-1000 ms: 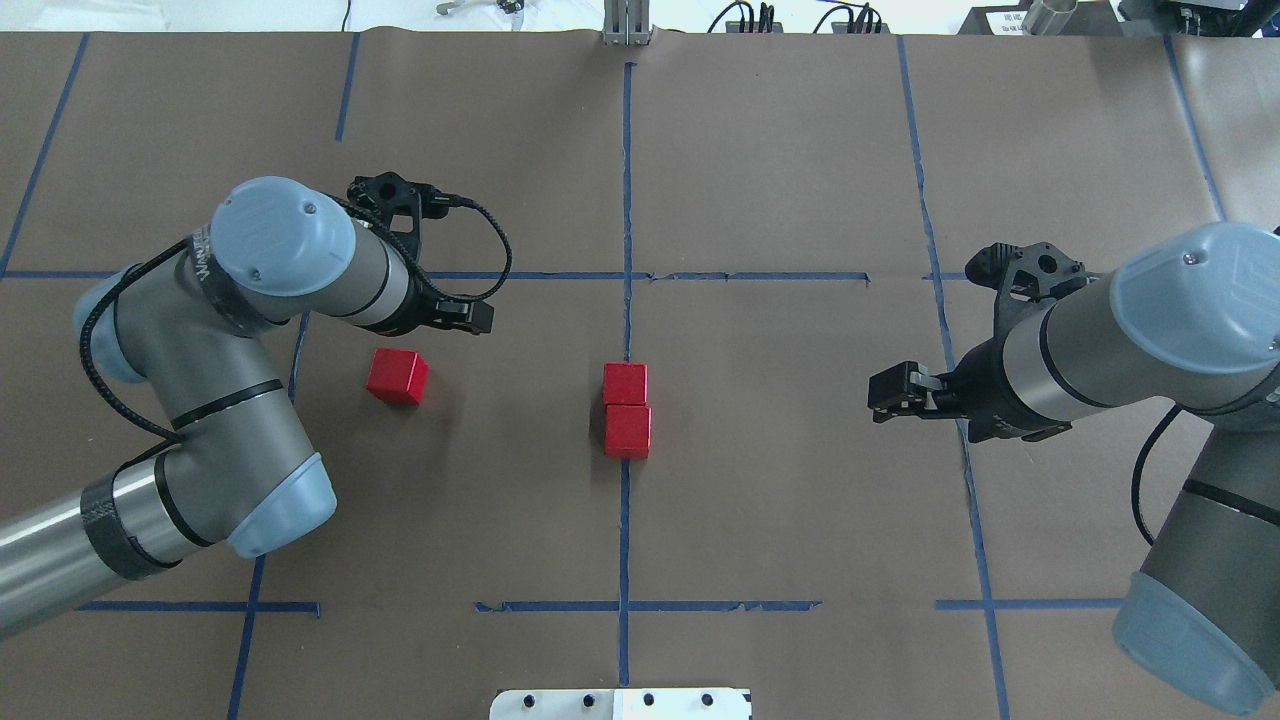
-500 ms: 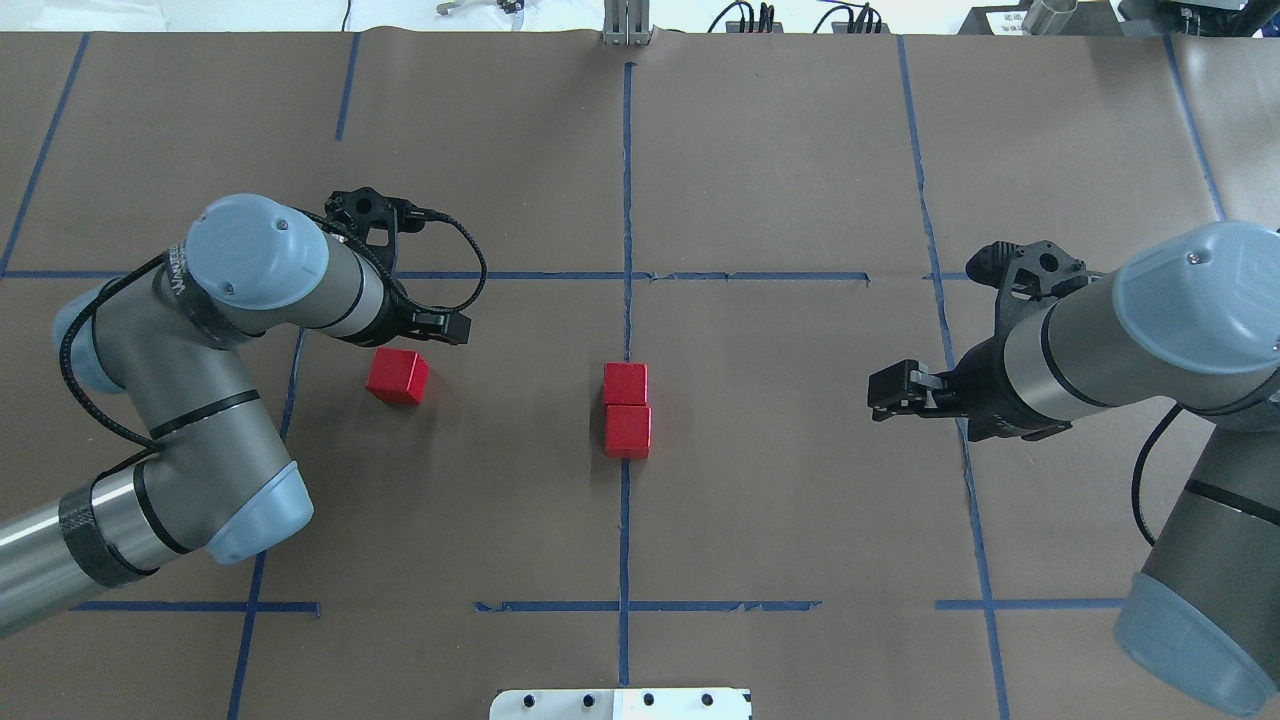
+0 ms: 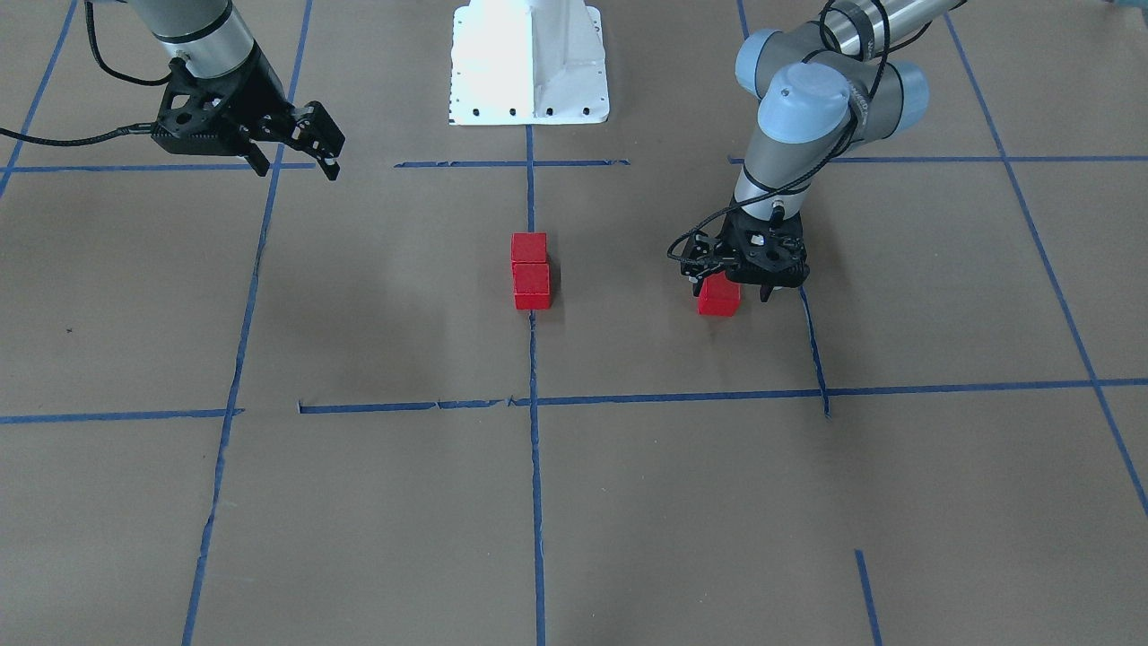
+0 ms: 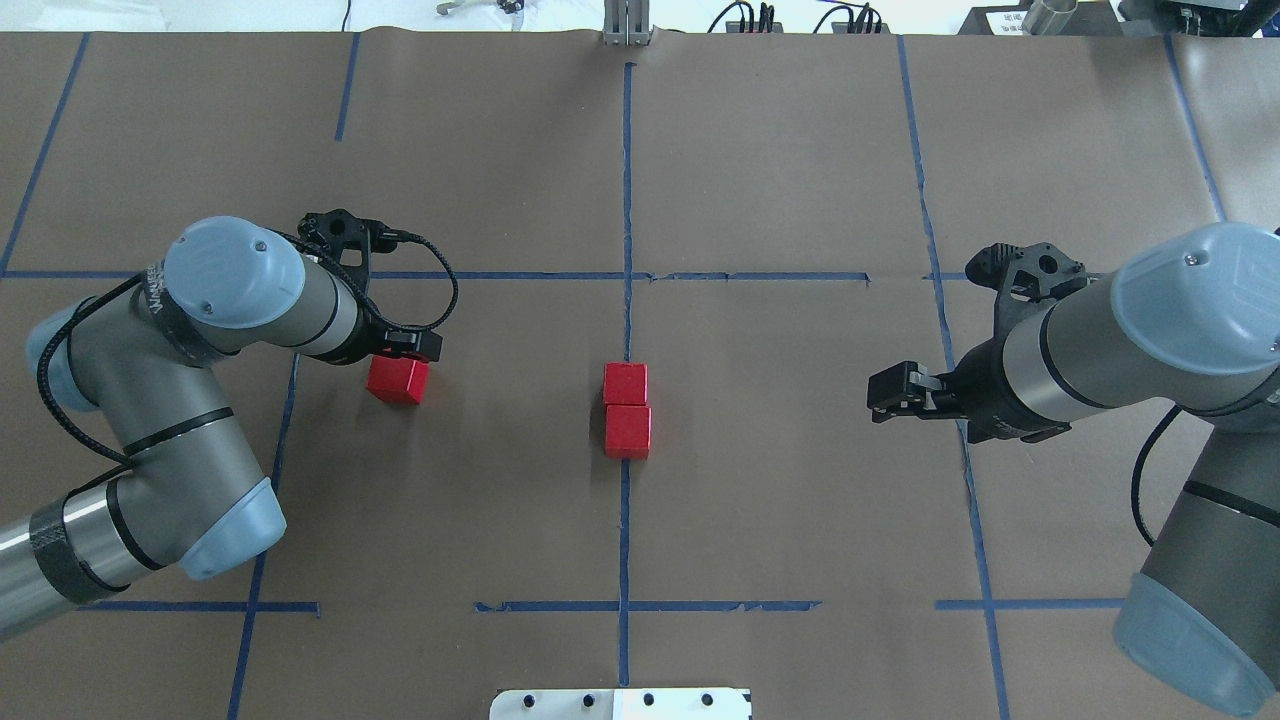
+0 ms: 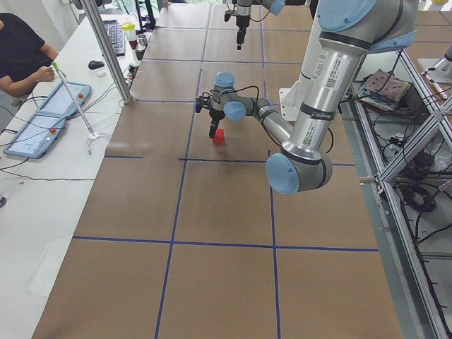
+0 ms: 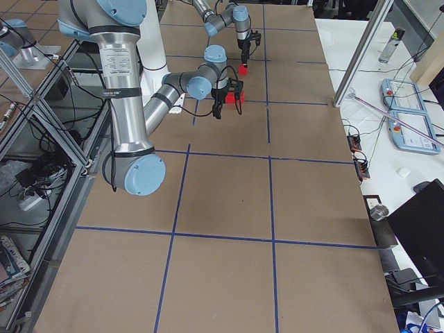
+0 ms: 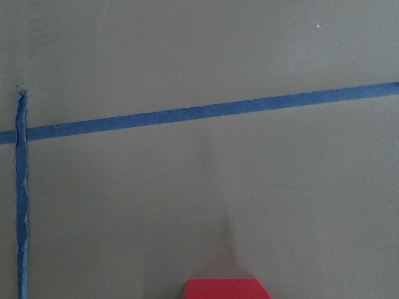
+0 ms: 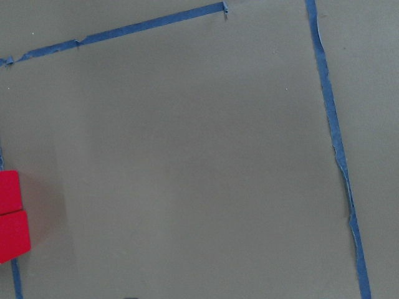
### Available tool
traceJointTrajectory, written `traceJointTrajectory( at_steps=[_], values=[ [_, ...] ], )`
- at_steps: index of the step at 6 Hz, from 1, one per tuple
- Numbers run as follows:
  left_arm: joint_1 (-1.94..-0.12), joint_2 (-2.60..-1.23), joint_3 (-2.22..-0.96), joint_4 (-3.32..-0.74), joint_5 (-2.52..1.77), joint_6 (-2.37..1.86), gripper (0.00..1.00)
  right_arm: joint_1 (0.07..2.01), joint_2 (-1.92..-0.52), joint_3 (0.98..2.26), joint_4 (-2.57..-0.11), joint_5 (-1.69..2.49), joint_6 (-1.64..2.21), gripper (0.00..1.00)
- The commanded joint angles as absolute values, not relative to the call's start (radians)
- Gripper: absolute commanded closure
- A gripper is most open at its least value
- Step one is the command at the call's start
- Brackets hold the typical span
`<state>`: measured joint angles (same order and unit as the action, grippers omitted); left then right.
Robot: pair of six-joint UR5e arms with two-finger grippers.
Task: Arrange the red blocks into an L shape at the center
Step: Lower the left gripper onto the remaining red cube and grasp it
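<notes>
Two red blocks [image 4: 625, 383] [image 4: 627, 430] sit touching in a line on the centre tape line; they also show in the front view [image 3: 529, 248] [image 3: 532, 285] and the right wrist view [image 8: 9, 193]. A third red block [image 4: 397, 380] lies alone on the left, also in the front view [image 3: 718, 299]. My left gripper [image 4: 410, 350] is open, low over this block's far side, with a finger on each side in the front view [image 3: 731, 291]. The left wrist view shows only the block's top [image 7: 227, 288]. My right gripper [image 4: 882, 395] is open and empty, well right of centre.
Brown paper with blue tape lines [image 4: 625, 200] covers the table. The white robot base [image 3: 529, 63] stands at the near middle edge. An operator [image 5: 21, 53] sits at a side table beyond the far edge, by a metal post [image 5: 109, 49].
My left gripper has moved left and toward the robot, from beyond and right of the lone block to right over it. The right arm and all blocks have not moved.
</notes>
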<state>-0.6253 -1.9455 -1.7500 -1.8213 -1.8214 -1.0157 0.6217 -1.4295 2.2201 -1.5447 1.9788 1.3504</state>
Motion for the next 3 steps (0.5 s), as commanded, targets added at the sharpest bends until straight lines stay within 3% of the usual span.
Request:
traceJointTrajectory(
  at_steps=[1, 3],
  values=[
    [-0.618, -1.950, -1.729, -1.824, -1.863, -1.019, 0.01, 0.623, -1.427, 2.226, -1.545, 1.979, 1.351, 0.00],
    [-0.612, -1.959, -1.698, -1.824, -1.865, -1.017, 0.04, 0.623, -1.425, 2.226, -1.545, 1.980, 1.351, 0.00]
  ],
)
